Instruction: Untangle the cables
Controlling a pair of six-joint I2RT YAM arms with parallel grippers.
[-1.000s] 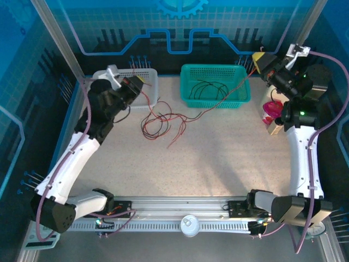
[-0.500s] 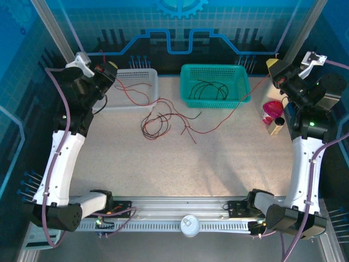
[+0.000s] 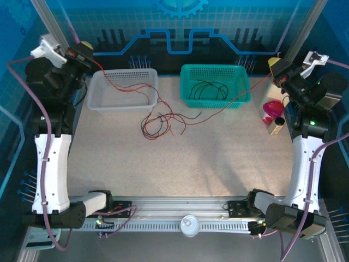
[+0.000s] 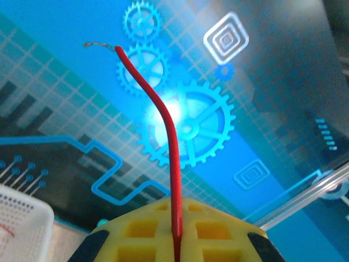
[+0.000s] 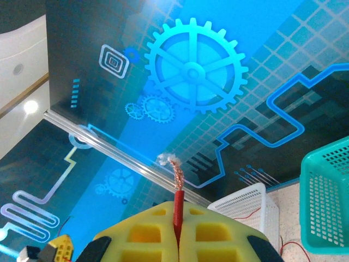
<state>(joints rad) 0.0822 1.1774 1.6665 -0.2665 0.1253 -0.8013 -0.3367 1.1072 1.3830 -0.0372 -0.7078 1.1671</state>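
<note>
A speckled beige table [image 3: 191,164] sits inside blue walls [image 3: 180,22] printed with gears and circuit lines. At its far edge stand a white basket [image 3: 124,71] on the left and a teal basket [image 3: 215,66] in the middle.

The left gripper [image 3: 83,47] is raised high at the far left corner, its yellow pads [image 4: 142,229] pressed together on a red cable [image 4: 169,136]. The short free end sticks up past the pads with a bare wire tip. From the gripper the cable slopes down across the white basket into a tangle [image 3: 161,123] of red and black cables lying on the table just in front of the gap between the baskets.

The right gripper [image 3: 275,64] is raised at the far right, pads pinched on a second red cable [image 5: 178,210], whose frayed copper end [image 5: 174,169] pokes out. This cable runs past the teal basket's front right corner toward the tangle.

Black cables [image 3: 210,90] lie loose in the teal basket.
</note>
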